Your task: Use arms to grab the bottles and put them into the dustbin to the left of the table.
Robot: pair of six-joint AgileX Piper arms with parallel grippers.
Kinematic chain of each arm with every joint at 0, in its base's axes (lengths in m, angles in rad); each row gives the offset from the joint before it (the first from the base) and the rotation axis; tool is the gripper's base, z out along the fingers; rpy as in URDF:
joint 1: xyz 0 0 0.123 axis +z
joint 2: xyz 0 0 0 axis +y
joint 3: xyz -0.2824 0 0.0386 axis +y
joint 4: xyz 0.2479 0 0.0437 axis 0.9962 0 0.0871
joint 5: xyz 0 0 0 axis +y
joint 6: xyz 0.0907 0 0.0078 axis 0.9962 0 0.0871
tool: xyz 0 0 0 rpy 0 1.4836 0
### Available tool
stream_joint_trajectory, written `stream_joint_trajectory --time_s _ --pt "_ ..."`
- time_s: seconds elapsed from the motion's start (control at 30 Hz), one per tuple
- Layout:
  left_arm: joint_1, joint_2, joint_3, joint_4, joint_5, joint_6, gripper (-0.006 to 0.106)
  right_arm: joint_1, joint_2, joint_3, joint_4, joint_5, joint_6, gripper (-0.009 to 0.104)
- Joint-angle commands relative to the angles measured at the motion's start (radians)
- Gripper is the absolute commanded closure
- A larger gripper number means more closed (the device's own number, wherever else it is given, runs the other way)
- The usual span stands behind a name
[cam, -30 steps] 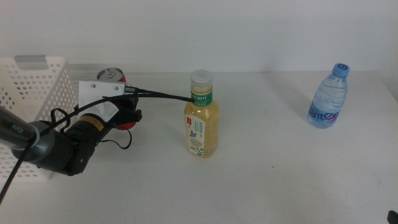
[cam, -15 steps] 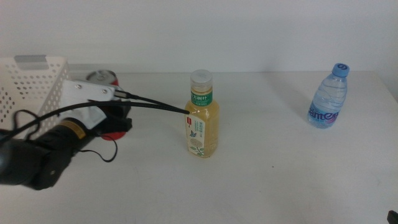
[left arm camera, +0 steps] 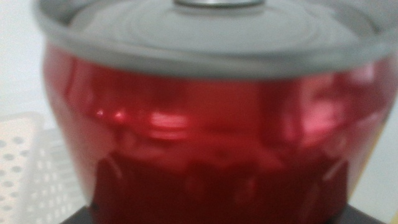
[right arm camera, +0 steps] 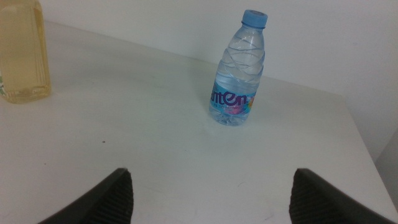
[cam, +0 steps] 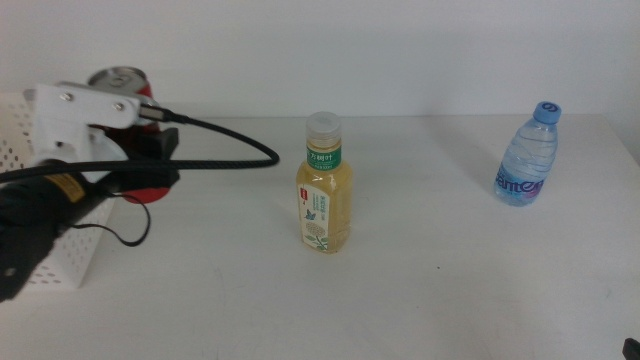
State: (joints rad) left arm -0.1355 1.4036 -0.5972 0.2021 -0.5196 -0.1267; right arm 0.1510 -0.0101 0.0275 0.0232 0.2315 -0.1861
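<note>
In the middle view, the left end effector (cam: 140,165) is clenched on the red cola can (cam: 122,82), carrying it clear of the table (cam: 420,280) at the near edge of the white dustbin (cam: 20,125), which sits at the picture's left side. The can's silver top shows above the arm's white wrist housing. The yellow tea bottle (cam: 324,186) stands upright near the table's middle, and the water bottle (cam: 528,155) stands upright well apart from it, toward the right. The right arm waits out of sight in this view.

In the left wrist view, the cola can (left arm camera: 211,124) fills nearly the whole picture, blurred by closeness, its grey lid toward the top; the jaws themselves are hidden behind it (only a dark strip shows along the bottom edge). A patch of the dustbin's perforated wall (left arm camera: 28,168) is visible beside the can.

In the right wrist view, the right end effector (right arm camera: 211,193) hangs released, jaws spread wide over bare table, with the water bottle (right arm camera: 239,68) ahead of it and the tea bottle (right arm camera: 23,53) off to one side.

The can is probably light and rigid but smooth-walled, so a mid-body grip seems safest. The thin-walled water bottle would likely flex if squeezed hard; taking it around the body seems sensible.
</note>
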Motion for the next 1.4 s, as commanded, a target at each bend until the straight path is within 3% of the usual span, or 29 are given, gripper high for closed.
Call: stream_joint_trajectory --time_s 0.0,0.23,0.37,0.53,0.7,0.87,1.07,1.2,1.37 --pt "-0.002 -0.108 -0.028 -0.017 -0.044 -0.037 0.103 -0.007 -0.027 -0.008 -0.006 -0.076 -0.009 0.030" --pt "0.005 -0.295 -0.087 -0.027 0.305 -0.009 0.104 -0.007 -0.027 -0.008 -0.006 -0.076 -0.009 0.030" --pt "0.091 -0.307 -0.191 -0.026 0.543 -0.002 0.105 -0.007 -0.027 -0.008 -0.006 -0.076 -0.009 0.030" --pt "0.184 -0.301 -0.307 -0.027 0.646 0.022 0.105 -0.006 -0.027 -0.008 -0.006 -0.076 -0.009 0.030" --pt "0.256 -0.234 -0.470 -0.127 0.876 0.199 0.105 -0.006 -0.027 -0.008 -0.006 -0.076 -0.009 0.030" --pt "0.362 -0.128 -0.583 -0.259 0.963 0.351 0.105 -0.006 -0.027 -0.008 -0.006 -0.076 -0.009 0.030" --pt "0.455 0.022 -0.719 -0.360 1.103 0.504 0.105 -0.006 -0.027 -0.008 -0.006 -0.076 -0.009 0.030" --pt "0.470 0.119 -0.794 -0.415 1.184 0.576 0.105 -0.006 -0.027 -0.008 -0.006 -0.076 -0.009 0.030" --pt "0.470 0.236 -0.908 -0.419 1.306 0.580 0.105 -0.006 -0.027 -0.008 -0.006 -0.076 -0.009 0.030"
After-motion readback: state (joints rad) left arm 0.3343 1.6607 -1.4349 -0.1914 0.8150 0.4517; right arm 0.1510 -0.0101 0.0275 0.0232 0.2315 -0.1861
